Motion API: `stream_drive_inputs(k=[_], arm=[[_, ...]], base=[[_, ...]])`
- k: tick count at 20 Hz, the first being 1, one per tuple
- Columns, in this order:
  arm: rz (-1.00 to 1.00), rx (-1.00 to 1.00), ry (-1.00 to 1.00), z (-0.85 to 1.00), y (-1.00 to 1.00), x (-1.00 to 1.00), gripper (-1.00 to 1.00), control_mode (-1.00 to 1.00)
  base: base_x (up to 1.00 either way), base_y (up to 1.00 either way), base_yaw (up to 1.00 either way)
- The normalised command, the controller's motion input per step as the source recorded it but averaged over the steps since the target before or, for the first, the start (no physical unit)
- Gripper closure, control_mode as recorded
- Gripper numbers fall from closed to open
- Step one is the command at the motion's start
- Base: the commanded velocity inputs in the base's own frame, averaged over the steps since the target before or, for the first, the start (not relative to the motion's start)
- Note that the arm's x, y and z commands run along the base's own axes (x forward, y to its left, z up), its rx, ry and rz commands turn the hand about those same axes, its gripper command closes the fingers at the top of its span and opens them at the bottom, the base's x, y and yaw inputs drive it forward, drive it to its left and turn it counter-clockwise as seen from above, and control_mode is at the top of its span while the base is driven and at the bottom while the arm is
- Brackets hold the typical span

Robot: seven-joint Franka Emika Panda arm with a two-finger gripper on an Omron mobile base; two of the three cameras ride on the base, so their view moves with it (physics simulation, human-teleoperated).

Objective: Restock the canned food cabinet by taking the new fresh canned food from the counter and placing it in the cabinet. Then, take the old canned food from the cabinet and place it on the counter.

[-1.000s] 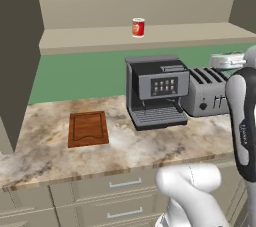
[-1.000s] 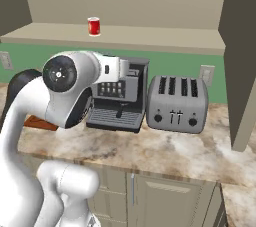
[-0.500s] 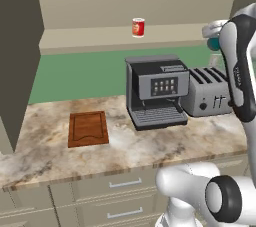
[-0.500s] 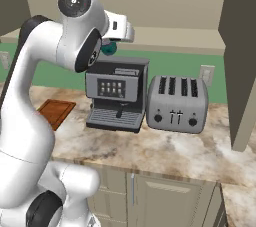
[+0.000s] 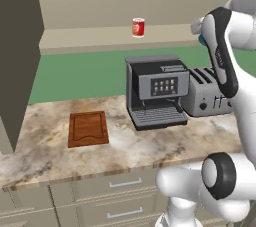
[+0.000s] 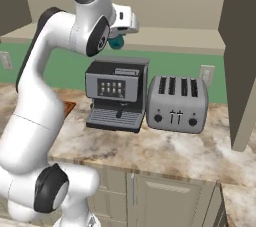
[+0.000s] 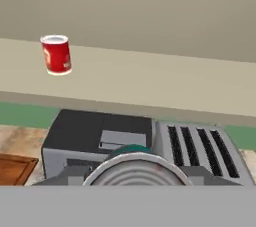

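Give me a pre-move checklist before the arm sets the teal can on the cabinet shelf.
1. Teal can held in gripper: ok.
2. Can raised to shelf height of the cabinet: ok.
3. Bare shelf floor ahead of the hand: ok.
4. Red can off to the side of the drop spot: ok.
5. Can above coffee machine and toaster: ok.
6. Finger grip firmness: cannot tell.

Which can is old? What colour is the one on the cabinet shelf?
Red can with white bands; hand view.
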Motion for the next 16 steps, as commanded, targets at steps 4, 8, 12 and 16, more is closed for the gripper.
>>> stream_drive_inputs(k=[4, 8, 12, 16], arm=[[0.00, -0.11, 0.00, -0.22, 0.00, 0.92, 1.00, -1.00], [-0.03, 0.00, 0.01, -0.01, 0.00, 1.00, 1.00, -1.00], [-0.04, 0.00, 0.01, 0.00, 0.00, 0.93, 1.00, -1.00], [-0.03, -0.01, 0.05, -0.23, 0.00, 0.83, 1.00, -1.00]], base=[[0.00, 0.00, 0.00], [0.00, 0.00, 0.00], [0.00, 0.00, 0.00], [0.00, 0.00, 0.00]])
